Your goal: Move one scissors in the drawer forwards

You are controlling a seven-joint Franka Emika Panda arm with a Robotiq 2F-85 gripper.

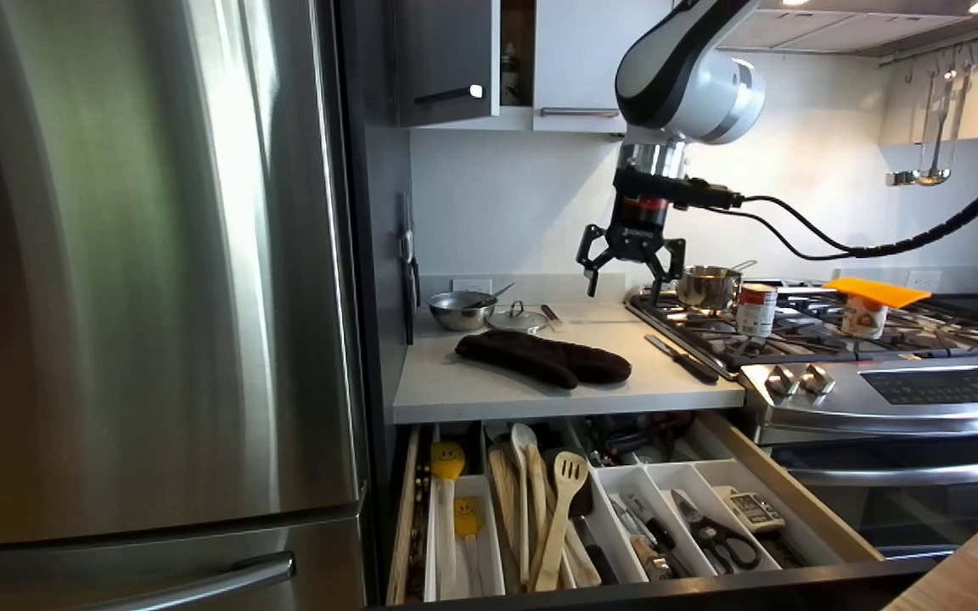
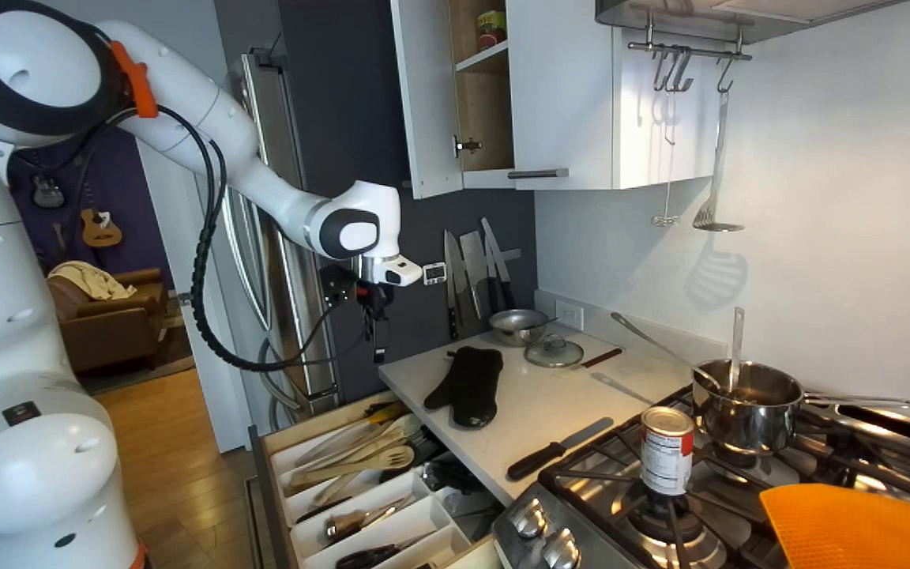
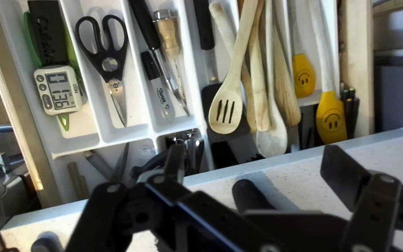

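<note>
Scissors [image 3: 113, 75] are housed in a white compartment [image 3: 135, 112] of the drawer [image 1: 795, 495], between the sections in which the timer [image 3: 58, 90] and the marker [image 3: 158, 87] are kept. The blades are directed toward the rear; the tip is placed near the compartment's rear wall. The drawer is pulled out and the scissors are left uncovered. No contact with them is made. Whether the forward shift has been completed cannot be determined, as no target position is marked. If outstanding, the full sequence is judged to be required: approach, engagement, displacement, release. The jaws are spread apart with nothing gripped, and are suspended higher than the tabletop [image 1: 446, 390], on which a dark oven mitt [image 1: 540, 356] is placed.
</note>
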